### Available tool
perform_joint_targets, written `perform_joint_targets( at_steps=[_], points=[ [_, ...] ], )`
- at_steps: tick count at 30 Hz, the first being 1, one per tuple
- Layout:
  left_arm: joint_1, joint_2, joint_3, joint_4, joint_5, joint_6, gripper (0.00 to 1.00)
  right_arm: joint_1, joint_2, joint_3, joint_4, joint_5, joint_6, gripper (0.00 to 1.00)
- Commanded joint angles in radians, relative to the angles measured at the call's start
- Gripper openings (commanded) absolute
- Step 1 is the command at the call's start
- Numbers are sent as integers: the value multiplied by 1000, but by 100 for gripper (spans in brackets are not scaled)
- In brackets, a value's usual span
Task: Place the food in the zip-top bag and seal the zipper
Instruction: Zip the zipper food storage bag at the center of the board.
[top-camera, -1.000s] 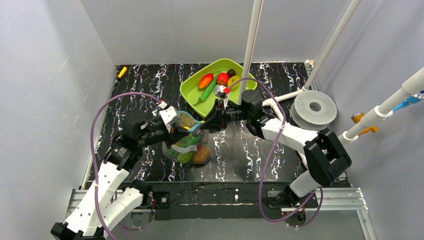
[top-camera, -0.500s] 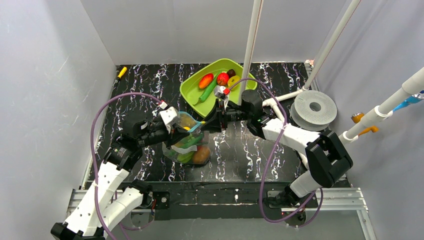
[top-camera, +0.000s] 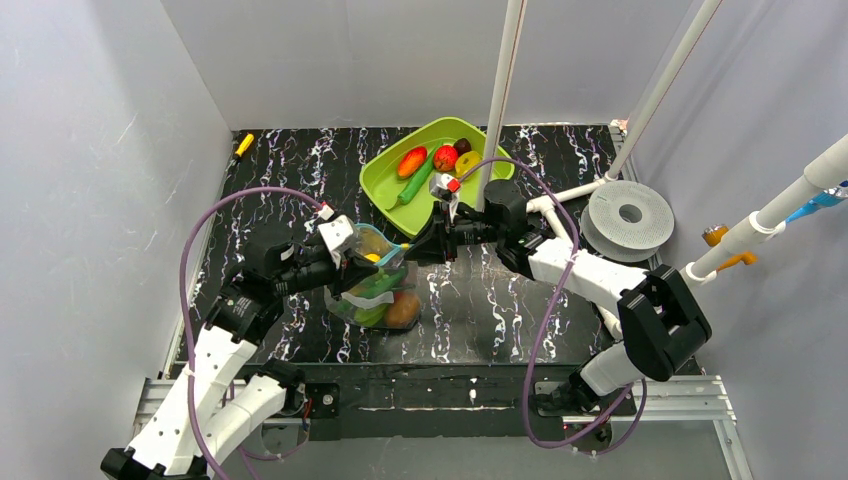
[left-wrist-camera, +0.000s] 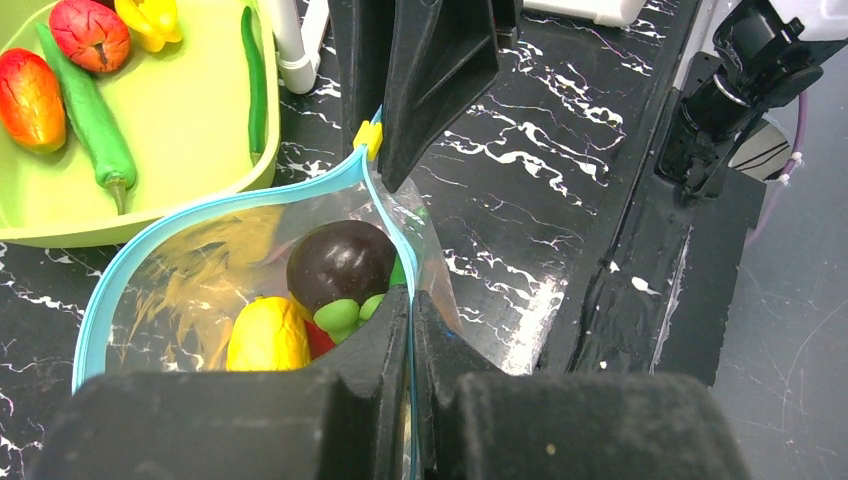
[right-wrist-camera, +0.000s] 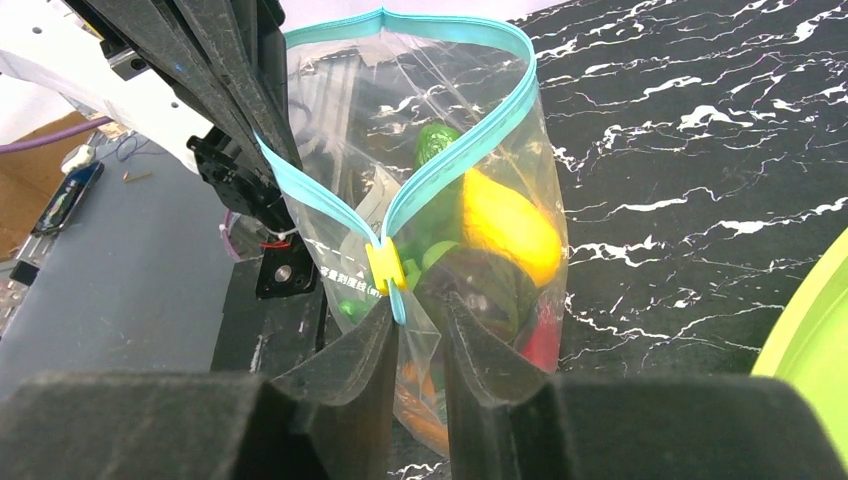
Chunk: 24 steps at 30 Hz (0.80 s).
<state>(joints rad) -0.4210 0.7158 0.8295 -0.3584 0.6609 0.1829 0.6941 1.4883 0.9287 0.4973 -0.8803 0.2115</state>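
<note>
**Top, left-wrist and right-wrist views.** The zip-top bag (top-camera: 375, 290) stood upright on the black marbled counter (top-camera: 480, 300), just in front of the lime-green tray (top-camera: 385, 170) and between the two arms. Its mouth gaped in a leaf shape.

The left gripper (left-wrist-camera: 411, 300) had its jaws fully closed on one side of the bag's rim, with the film pinched between them. The right gripper (right-wrist-camera: 415, 310) met one end of the rim. Its jaws stood narrowly parted astride the bag's end seam, just below the yellow slider (right-wrist-camera: 384, 268). Film ran through the gap, and whether the pads pressed on it could not be told.

The zipper (right-wrist-camera: 455, 25) was unsealed along most of its length, its two teal tracks joining only at the slider.

Some of the food (left-wrist-camera: 340, 262), a dark brown piece with yellow and green pieces, lay inside the bag. A red piece (left-wrist-camera: 90, 32), a long green one (left-wrist-camera: 90, 115), a red-orange one (left-wrist-camera: 30, 95) and a yellow one (left-wrist-camera: 148, 15) lay in the tray.
</note>
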Motion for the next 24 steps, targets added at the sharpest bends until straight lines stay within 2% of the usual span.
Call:
perform_joint_targets(
  at_steps=[1, 7, 12, 17, 19, 20, 21, 24],
  points=[
    [-2, -17, 37, -23, -1, 15, 0, -4, -44, -3, 21, 6, -13, 26],
    [-2, -5, 43, -24, 17, 12, 0, -4, -15, 26, 72, -20, 25, 27],
    [-2, -9, 47, -28, 13, 10, 0, -4, -10, 38, 69, -45, 31, 19],
    [-1, -10, 44, -34, 12, 6, 0, -2, -13, 35, 69, -57, 37, 17],
    [-1, -4, 48, -34, 14, 2, 0, -2, -14, 38, 68, -66, 41, 11],
    [-1, 1, 51, -35, 13, -1, 3, -2, -12, 42, 64, -75, 43, 4],
    [-1, 5, 56, -34, 10, -7, 11, -3, -12, 50, 52, -78, 43, 1],
    [-1, 39, 100, -41, 14, -19, 33, -3, -6, 87, -25, -76, 46, 1]
  ],
)
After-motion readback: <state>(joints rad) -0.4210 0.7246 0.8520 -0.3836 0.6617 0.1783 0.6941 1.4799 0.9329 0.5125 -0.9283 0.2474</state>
